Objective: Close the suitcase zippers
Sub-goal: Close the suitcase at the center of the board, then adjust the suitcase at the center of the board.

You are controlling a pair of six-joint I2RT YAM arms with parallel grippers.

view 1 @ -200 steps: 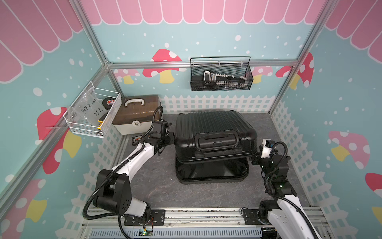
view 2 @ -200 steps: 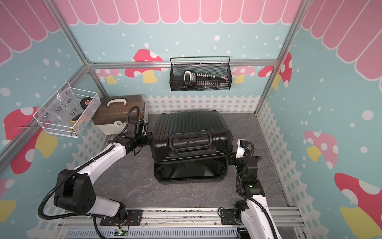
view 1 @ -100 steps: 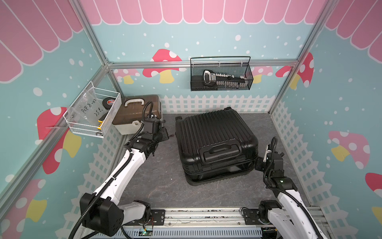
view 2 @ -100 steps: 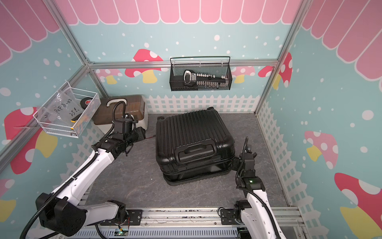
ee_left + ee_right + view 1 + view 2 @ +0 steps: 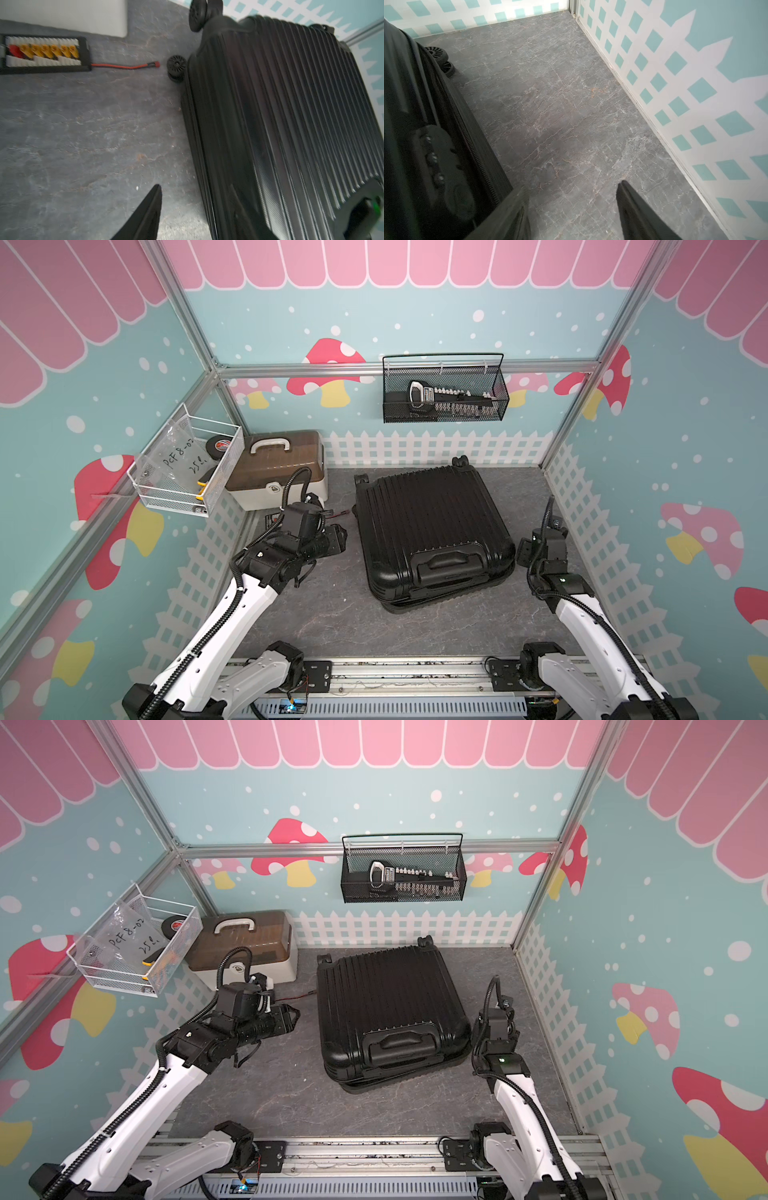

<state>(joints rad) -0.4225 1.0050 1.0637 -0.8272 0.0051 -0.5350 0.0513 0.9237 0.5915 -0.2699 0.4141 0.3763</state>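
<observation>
Right wrist view: right gripper point(image 5: 574, 191) jaws apart, empty, beside the flat suitcase point(image 5: 415, 124) mid-floor; left gripper point(image 5: 341, 536), in a top view, likewise apart at its left. Skewed shells could jam the zippers point(image 5: 467, 133).

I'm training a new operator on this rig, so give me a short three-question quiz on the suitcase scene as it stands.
1. True or false: the right hand is gripping the suitcase.
2. What stands in the back corner beyond the left hand? A) white box with brown lid B) red bucket C) stack of plates
3. Which wrist view shows the zipper teeth along the suitcase's seam?

Key:
1. False: it is open beside the case and holds nothing.
2. A.
3. The right wrist view.
</observation>
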